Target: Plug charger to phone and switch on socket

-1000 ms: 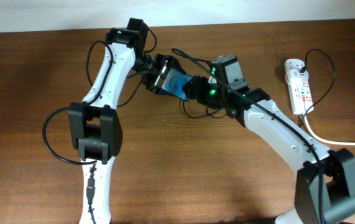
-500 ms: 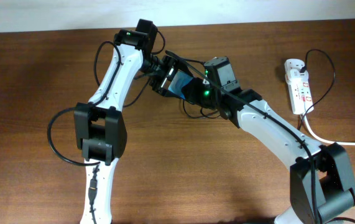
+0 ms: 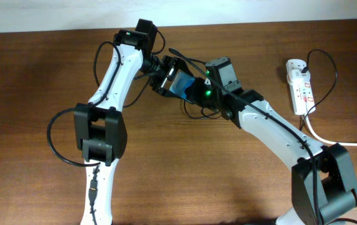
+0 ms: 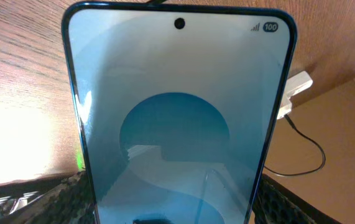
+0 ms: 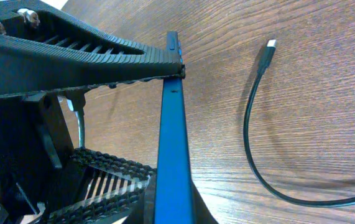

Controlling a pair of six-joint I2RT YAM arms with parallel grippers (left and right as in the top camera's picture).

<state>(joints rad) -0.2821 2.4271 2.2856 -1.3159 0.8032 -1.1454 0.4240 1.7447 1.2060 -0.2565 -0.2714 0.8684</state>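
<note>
Overhead: at the far centre, the left gripper (image 3: 168,76) is clamped on the phone (image 3: 181,84), with the right gripper (image 3: 194,92) just right of it. The socket (image 3: 299,87) lies well apart, far right.

Left wrist: the phone's blue screen fills the view.

Right wrist: its fingers are shut, with the phone edge-on at their tips. The charger (image 5: 247,121) lies loose on the table (image 5: 326,74), to the right.

table (image 3: 34,94): dark brown wood, grain running side to side, matte | pale strip (image 3: 40,12): plain off-white, runs along the table's far edge across the whole overhead view | tan surface (image 4: 351,124): smooth, lighter than the table, just past the table's edge in the left wrist view
</note>
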